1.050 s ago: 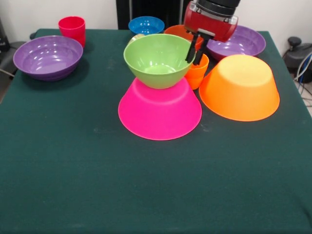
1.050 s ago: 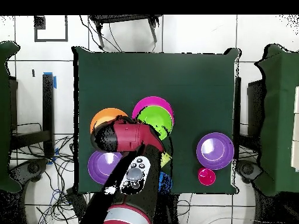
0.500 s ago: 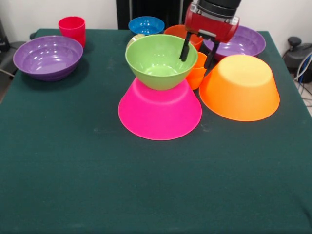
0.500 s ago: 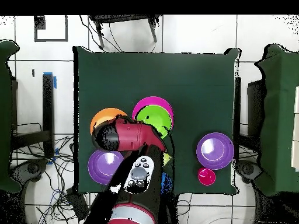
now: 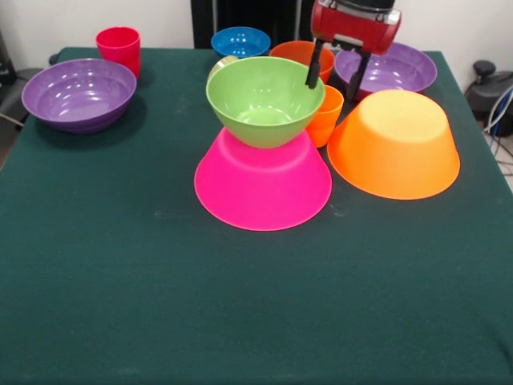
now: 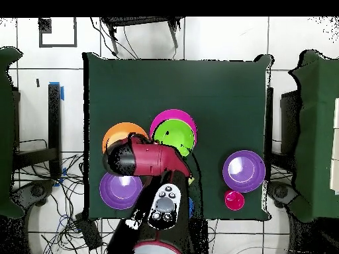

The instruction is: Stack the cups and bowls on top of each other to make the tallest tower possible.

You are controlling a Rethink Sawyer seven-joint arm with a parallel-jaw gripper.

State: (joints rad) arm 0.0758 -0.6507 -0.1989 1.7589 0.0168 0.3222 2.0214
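Opened since the earlier frames: gripper (image 5: 336, 77) still hangs at upper right of centre in the front view, by the green bowl's rim, jaws spread and empty, where before they were closed.

Green bowl (image 5: 265, 99) sits upright on the inverted pink bowl (image 5: 263, 184), centre of frame. It appears slightly off-centre on the pink base. Orange cup (image 5: 325, 117) stands just behind and right of the stack, directly under the fingers. Inverted orange bowl (image 5: 395, 144) right of that. Upper right: purple bowl (image 5: 387, 67), with an orange-red bowl (image 5: 299, 54) to its left. Top centre: blue bowl (image 5: 240, 40). Upper left: second purple bowl (image 5: 78, 92), red cup (image 5: 119, 46). Pale cup barely shows behind the green rim.

Risks, as judged:
- Descent for the orange cup: one finger could clip the green rim, sliding that bowl off its small smooth perch.
- Cup crowded between stack and orange bowl; little room for spread fingers.
- Overhead view: arm hides the cup.
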